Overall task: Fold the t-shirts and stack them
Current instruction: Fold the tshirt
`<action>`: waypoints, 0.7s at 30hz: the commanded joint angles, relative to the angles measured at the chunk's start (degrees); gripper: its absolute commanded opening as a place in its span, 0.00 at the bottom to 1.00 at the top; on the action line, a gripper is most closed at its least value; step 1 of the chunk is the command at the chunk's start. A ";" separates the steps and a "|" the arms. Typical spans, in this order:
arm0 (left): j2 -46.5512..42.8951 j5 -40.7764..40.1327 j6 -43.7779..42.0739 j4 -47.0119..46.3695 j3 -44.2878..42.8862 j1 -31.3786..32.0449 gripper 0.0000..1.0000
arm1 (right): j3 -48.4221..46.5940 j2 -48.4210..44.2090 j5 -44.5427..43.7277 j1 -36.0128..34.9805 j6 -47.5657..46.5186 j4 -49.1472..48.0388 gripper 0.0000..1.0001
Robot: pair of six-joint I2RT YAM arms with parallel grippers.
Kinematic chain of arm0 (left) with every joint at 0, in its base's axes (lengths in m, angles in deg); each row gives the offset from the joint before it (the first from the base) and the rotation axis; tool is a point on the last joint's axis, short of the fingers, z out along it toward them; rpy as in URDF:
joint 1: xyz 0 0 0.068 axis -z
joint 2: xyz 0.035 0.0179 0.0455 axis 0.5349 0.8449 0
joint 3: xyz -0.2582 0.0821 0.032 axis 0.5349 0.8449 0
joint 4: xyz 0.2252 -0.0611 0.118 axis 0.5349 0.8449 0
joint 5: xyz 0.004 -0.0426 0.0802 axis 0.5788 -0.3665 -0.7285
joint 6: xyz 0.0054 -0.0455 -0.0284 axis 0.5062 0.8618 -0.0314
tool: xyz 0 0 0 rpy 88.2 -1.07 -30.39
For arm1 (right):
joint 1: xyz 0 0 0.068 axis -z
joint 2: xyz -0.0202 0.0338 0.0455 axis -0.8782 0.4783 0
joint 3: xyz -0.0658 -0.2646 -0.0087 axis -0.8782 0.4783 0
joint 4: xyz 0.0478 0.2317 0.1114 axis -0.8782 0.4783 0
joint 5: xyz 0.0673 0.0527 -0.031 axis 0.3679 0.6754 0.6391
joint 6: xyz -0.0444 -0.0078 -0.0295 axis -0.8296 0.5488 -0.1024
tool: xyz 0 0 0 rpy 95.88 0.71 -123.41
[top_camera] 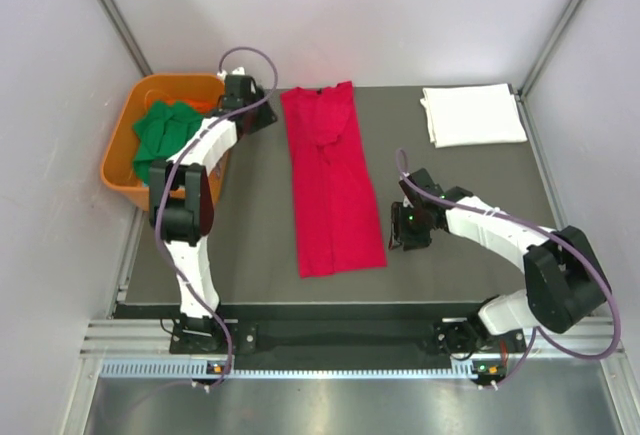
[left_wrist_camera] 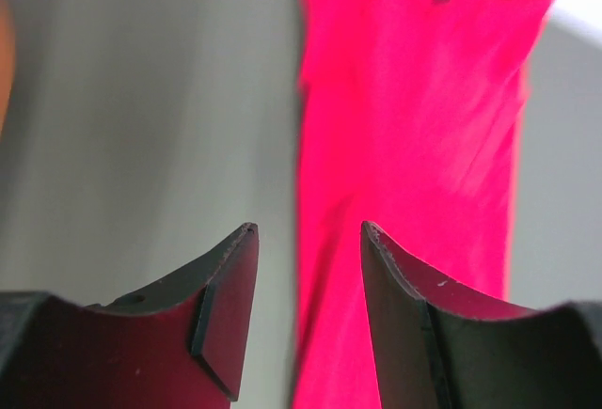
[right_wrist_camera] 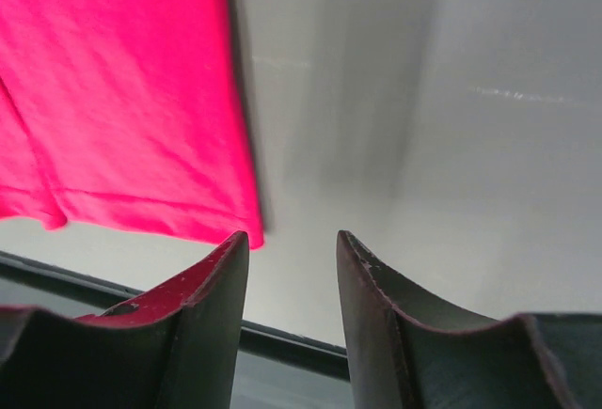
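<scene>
The left gripper [left_wrist_camera: 308,230] is holding its 2 dark fingers a moderate way apart with nothing between them. In the left wrist view the gap is lining up with the long left edge of the bright red cloth t-shirt [top_camera: 333,185], one finger over bare table and the other over red cloth. The tips are not touching the surface.

The right gripper [right_wrist_camera: 292,237] is likewise standing parted and empty. Its left finger is sitting just beside the near right hem corner of the red shirt, and the gap is opening over bare table.

The red shirt is lying flat in the middle of the dark grey table mat [top_camera: 470,195]. It is folded lengthwise into a long narrow strip, collar at the far end and hem toward the arm bases.

A folded white cloth t-shirt [top_camera: 472,115] is resting at the far right corner, well apart from the red one. Crumpled green cloth t-shirts [top_camera: 165,130] are waiting in the orange plastic tub [top_camera: 120,170] at the far left.

By this layout, the lengthwise folds look done and the crosswise fold is coming next. That move is calling for each gripper to shift onto the cloth, pinch an edge cleanly through all layers, and carry one end over the other without skewing the strip. The folded shirt can then go onto the white one.
</scene>
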 commanded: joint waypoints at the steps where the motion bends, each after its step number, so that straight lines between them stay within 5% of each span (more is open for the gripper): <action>1: -9.20 -1.97 -2.35 4.17 9.69 2.27 0.52 | 1.09 0.41 3.52 1.32 -2.83 -1.58 0.42; 8: -23.61 1.10 -3.75 4.87 30.88 5.88 0.52 | 4.00 2.52 10.12 1.06 -3.88 -7.56 0.38; 21: -33.73 4.26 -9.29 18.23 36.87 6.58 0.52 | 9.88 3.58 11.36 -2.37 0.94 -15.20 0.35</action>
